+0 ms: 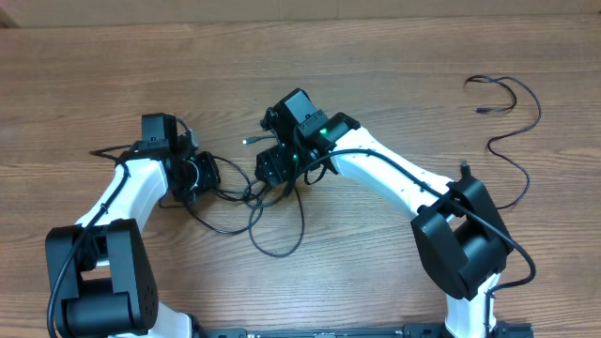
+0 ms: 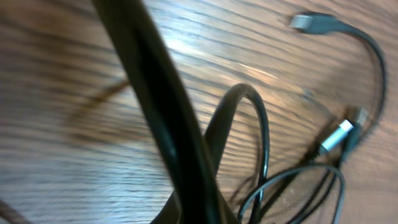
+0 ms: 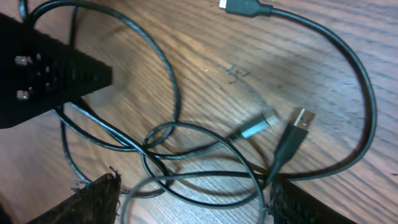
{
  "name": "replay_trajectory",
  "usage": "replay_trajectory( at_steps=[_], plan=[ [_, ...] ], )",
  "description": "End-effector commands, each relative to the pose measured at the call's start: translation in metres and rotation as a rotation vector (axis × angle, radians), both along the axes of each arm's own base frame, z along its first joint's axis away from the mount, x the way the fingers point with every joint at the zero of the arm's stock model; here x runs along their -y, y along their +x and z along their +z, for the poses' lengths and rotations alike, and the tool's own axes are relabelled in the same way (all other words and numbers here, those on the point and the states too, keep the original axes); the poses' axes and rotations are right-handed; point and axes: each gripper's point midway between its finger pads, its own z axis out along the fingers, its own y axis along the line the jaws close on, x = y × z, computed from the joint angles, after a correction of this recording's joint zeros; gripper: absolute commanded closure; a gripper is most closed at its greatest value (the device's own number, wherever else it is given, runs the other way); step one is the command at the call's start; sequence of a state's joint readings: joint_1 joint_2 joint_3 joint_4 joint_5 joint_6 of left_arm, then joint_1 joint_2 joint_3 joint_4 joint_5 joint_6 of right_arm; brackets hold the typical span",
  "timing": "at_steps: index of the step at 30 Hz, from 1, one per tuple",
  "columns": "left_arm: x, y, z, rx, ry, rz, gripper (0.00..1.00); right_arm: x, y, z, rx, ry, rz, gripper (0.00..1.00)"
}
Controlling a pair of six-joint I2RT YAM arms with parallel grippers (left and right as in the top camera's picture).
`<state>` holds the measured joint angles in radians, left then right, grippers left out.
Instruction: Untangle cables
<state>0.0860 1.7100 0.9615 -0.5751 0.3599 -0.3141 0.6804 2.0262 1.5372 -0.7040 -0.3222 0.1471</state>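
A tangle of thin black cables (image 1: 254, 202) lies on the wood table between my two grippers. In the right wrist view its loops (image 3: 186, 155) cross each other, with a USB plug (image 3: 301, 121), a silver-tipped plug (image 3: 261, 124) and a third plug (image 3: 242, 7) lying free. My right gripper (image 3: 199, 208) is open just above the loops, its fingers wide apart on either side of them (image 1: 272, 176). My left gripper (image 1: 208, 176) is shut on one cable, which runs thick and blurred past its camera (image 2: 168, 124). Beyond it lie the silver-tipped plug (image 2: 339, 134) and another plug (image 2: 311, 23).
A separate black cable (image 1: 512, 122) winds in loose curves at the far right of the table, apart from the tangle. The left gripper's black finger (image 3: 43, 74) shows at the upper left of the right wrist view, close to the loops.
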Motion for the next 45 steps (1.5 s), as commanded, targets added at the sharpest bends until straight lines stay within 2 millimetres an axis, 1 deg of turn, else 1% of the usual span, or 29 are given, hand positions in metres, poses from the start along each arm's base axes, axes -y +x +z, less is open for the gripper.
replay_trajectory(
  at_steps=[1,6,7,14,19,24,27,29,35,41,43,44,45],
  plan=[
    [0.013,-0.003,0.006,0.055,-0.054,-0.131,0.96,-0.002,-0.007,0.006,-0.007,0.032,0.042,0.28],
    [0.019,-0.004,0.009,0.07,-0.086,-0.167,0.96,0.005,-0.015,-0.01,-0.026,0.01,0.056,0.32],
    [0.021,-0.004,0.01,0.075,-0.092,-0.176,0.96,0.005,-0.015,-0.013,-0.01,0.006,0.077,0.35],
    [0.021,-0.004,0.01,0.078,-0.09,-0.188,0.96,0.003,-0.012,-0.029,0.106,0.019,0.189,0.4],
    [0.024,-0.005,0.012,0.091,-0.106,-0.217,0.96,-0.003,-0.004,-0.032,0.176,0.058,0.199,0.4],
    [0.025,-0.005,0.012,0.091,-0.11,-0.223,0.96,-0.006,-0.001,-0.035,0.284,0.06,0.314,0.4],
    [0.025,-0.006,0.012,0.09,-0.11,-0.222,0.95,-0.006,-0.002,-0.041,0.352,0.06,0.39,0.4],
    [0.025,-0.006,0.012,0.087,-0.11,-0.222,0.95,-0.005,-0.003,-0.044,0.393,0.052,0.443,0.42],
    [0.025,-0.006,0.012,0.087,-0.11,-0.222,0.95,-0.006,-0.004,-0.048,0.395,0.059,0.449,0.44],
    [0.028,-0.007,0.014,0.09,-0.132,-0.226,0.96,-0.01,-0.007,-0.069,0.375,0.054,0.461,0.46],
    [0.03,-0.007,0.014,0.092,-0.14,-0.228,0.96,-0.011,-0.006,-0.071,0.376,0.054,0.461,0.46],
    [0.03,-0.007,0.014,0.092,-0.142,-0.228,0.96,-0.011,-0.007,-0.071,0.376,0.054,0.461,0.47],
    [0.031,-0.007,0.015,0.093,-0.148,-0.23,0.96,-0.011,-0.006,-0.071,0.377,0.055,0.46,0.53]
  ],
)
